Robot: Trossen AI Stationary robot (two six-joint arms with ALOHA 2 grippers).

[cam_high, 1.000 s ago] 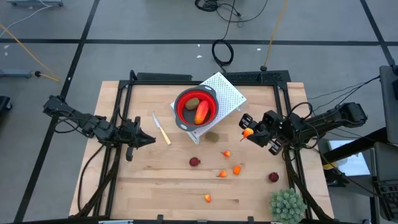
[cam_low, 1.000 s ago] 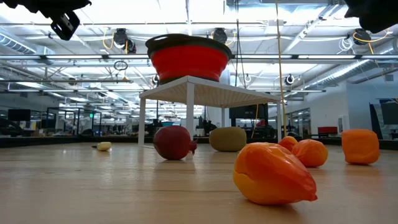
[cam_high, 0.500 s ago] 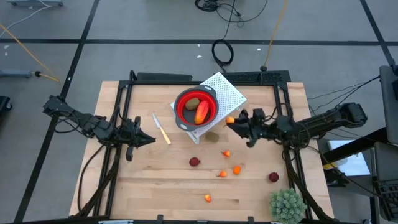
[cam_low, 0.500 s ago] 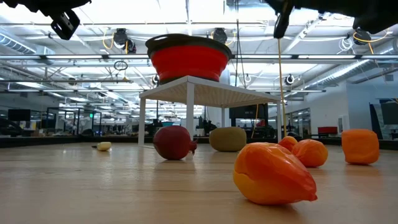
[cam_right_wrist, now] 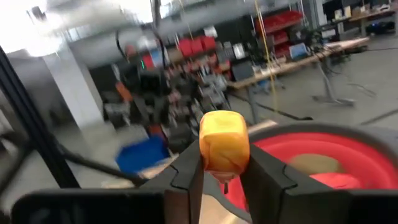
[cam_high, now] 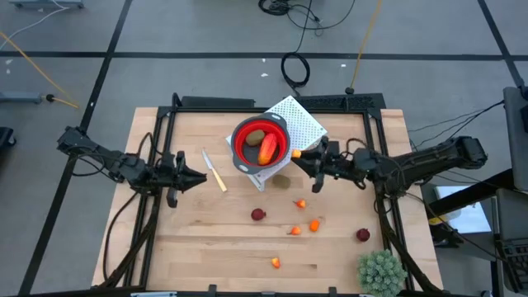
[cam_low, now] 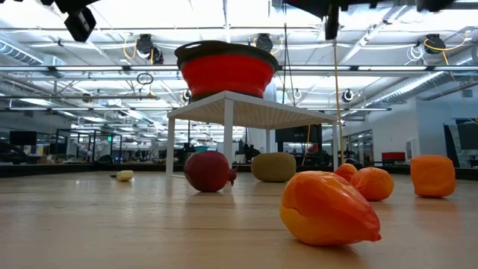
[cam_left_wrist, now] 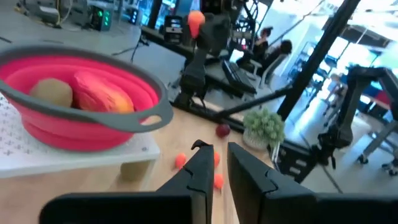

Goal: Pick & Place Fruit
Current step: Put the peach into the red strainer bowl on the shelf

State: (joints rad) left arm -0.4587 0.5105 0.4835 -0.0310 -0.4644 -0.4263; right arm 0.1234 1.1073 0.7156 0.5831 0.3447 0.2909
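The red bowl (cam_high: 247, 132) stands on a white perforated stand (cam_high: 305, 124) and holds an olive-brown oval (cam_high: 257, 137) and a red-orange piece (cam_high: 267, 149). My right gripper (cam_high: 299, 156) is level beside the bowl's right rim, shut on a small orange fruit piece (cam_right_wrist: 224, 142). On the table lie two dark red balls (cam_high: 258, 214) (cam_high: 362, 235), several orange bits (cam_high: 314, 224) and an olive oval (cam_high: 282, 181) by the stand. My left gripper (cam_high: 202, 176) hangs shut over the table's left part, with nothing between its fingers. My right gripper pinches the orange piece by two opposite sides (cam_right_wrist: 208, 149) between its two fingers (cam_right_wrist: 186, 168). The fingers come level from the table's right, pointing at the bowl. The piece is lifted clear of the table, above the height of the bowl's rim.
A cream-handled knife (cam_high: 214, 172) lies just right of my left gripper. A spiky green plant ball (cam_high: 381, 272) sits at the near right corner. A black frame (cam_high: 165, 140) borders the tabletop. In the low view the stand's legs (cam_low: 228, 134) rise behind the fruit.
My right gripper has carried the orange piece toward the table's left, up to the bowl's right rim, and has turned from slanting to level. It has stayed shut on the piece. My left gripper has tipped a little in place.
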